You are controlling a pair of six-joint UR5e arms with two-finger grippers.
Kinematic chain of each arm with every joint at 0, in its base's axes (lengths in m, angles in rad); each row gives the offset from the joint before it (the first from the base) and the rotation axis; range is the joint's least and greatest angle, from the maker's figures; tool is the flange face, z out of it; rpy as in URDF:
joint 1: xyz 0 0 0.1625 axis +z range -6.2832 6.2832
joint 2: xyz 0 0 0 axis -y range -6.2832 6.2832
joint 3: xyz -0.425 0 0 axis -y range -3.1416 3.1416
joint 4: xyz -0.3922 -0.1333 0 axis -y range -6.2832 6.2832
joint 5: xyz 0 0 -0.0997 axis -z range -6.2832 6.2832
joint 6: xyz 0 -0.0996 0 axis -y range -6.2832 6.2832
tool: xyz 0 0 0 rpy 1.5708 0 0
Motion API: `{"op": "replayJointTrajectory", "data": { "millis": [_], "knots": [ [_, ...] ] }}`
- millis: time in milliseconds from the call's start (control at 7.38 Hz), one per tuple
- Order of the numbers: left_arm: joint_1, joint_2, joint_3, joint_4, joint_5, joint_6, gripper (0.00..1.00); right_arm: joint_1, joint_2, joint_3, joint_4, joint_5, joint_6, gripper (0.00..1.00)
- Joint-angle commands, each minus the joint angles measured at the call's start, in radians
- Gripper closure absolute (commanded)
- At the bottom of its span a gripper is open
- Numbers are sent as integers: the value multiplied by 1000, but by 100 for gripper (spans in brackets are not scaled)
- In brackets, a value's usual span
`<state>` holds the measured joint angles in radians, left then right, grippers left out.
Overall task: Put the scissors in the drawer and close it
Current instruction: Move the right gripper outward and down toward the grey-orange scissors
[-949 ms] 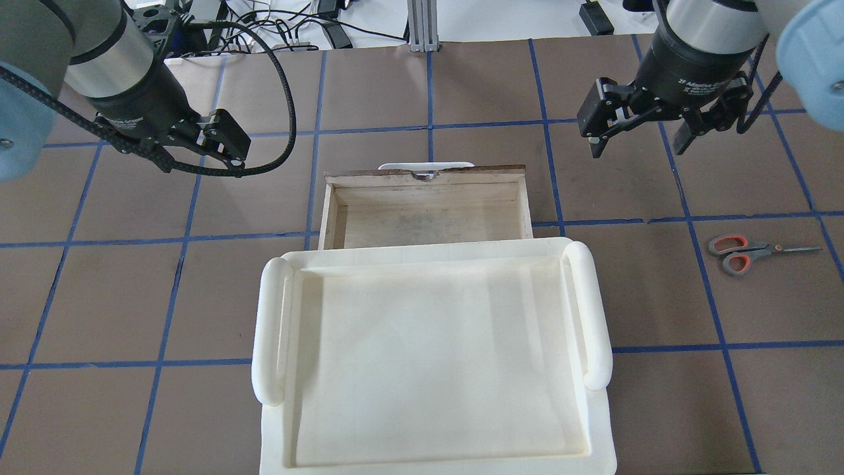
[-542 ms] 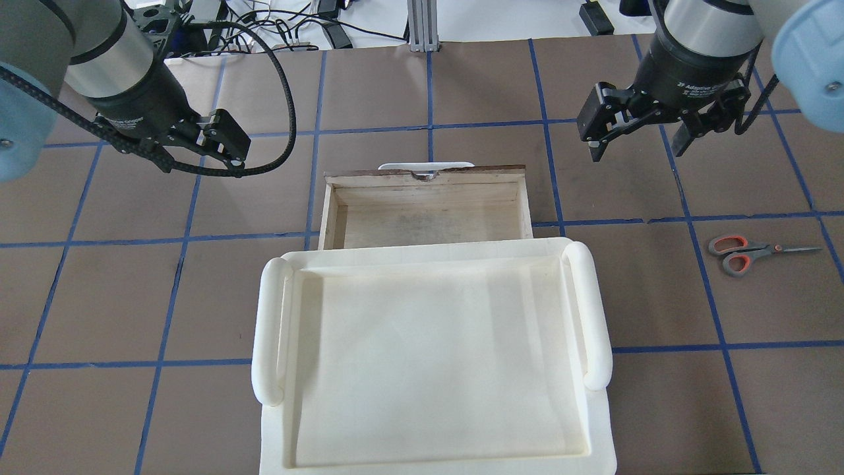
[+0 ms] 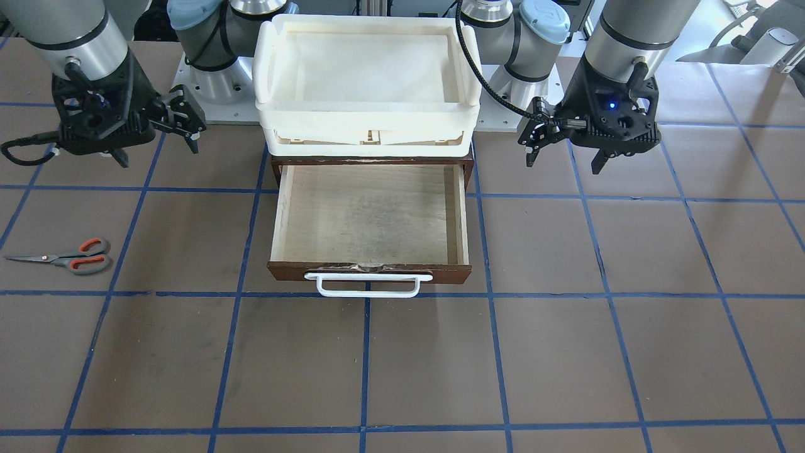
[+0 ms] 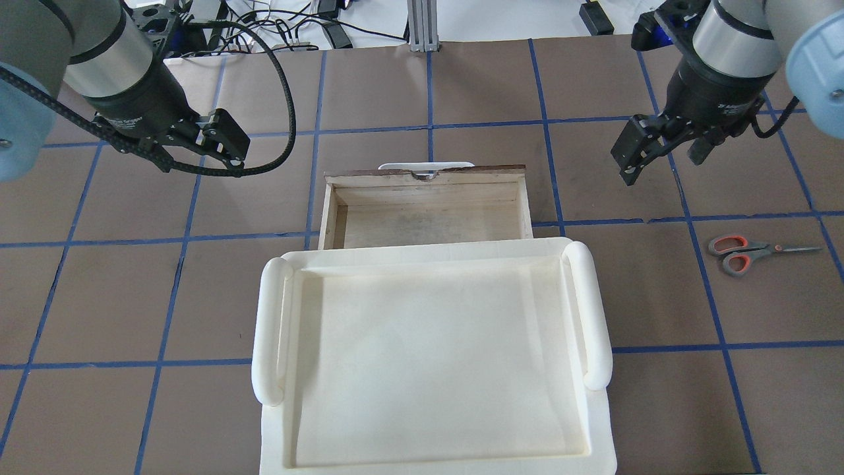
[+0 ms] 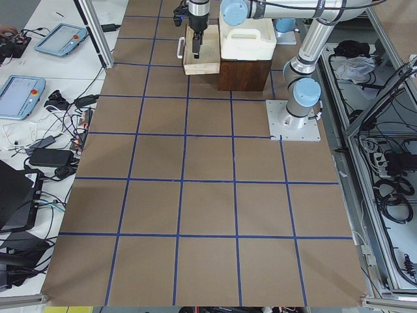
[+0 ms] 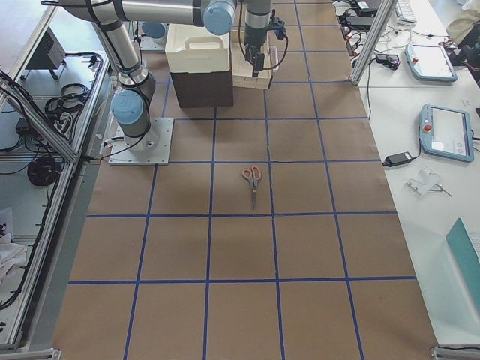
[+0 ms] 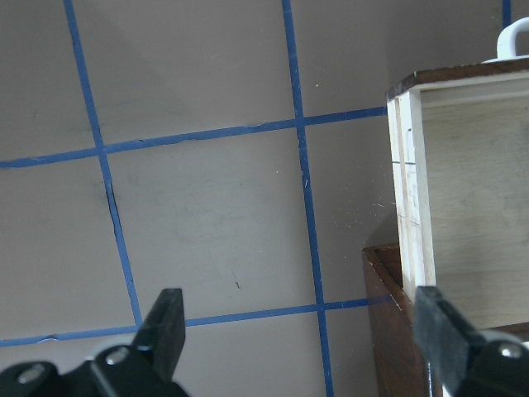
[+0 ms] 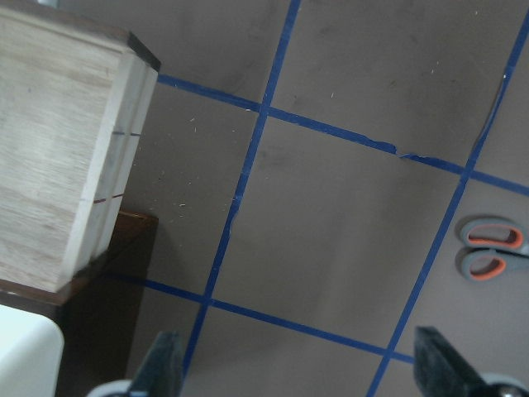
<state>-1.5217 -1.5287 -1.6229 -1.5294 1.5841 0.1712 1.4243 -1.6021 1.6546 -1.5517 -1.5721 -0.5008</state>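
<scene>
The brown table (image 4: 461, 86) with its blue tape grid bears a dark brown cabinet (image 6: 202, 90) topped by a cream-white plastic tray (image 4: 597, 316). The cabinet's shallow wooden drawer (image 3: 461, 214) stands pulled out. The left gripper (image 3: 563, 157) and right gripper (image 4: 663, 158) hang spread wide, holding nothing. The grey-handled scissors (image 4: 752, 253) with orange-red loops lie flat on the table, well off to the drawer's right.
</scene>
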Motion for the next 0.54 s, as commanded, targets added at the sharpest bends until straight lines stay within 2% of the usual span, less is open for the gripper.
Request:
{"op": "replayJointTrajectory", "data": {
  "millis": [0,136,407],
  "knots": [
    [0,-1,0,3,-1,-1,0,-134,40,78,-121,1,-399,0],
    [0,-1,0,3,1,-1,0,-200,45,135,-154,3,-562,0],
    [0,1,0,2,2,1,0,-364,103,270,-407,1,-1014,0]
  ]
}}
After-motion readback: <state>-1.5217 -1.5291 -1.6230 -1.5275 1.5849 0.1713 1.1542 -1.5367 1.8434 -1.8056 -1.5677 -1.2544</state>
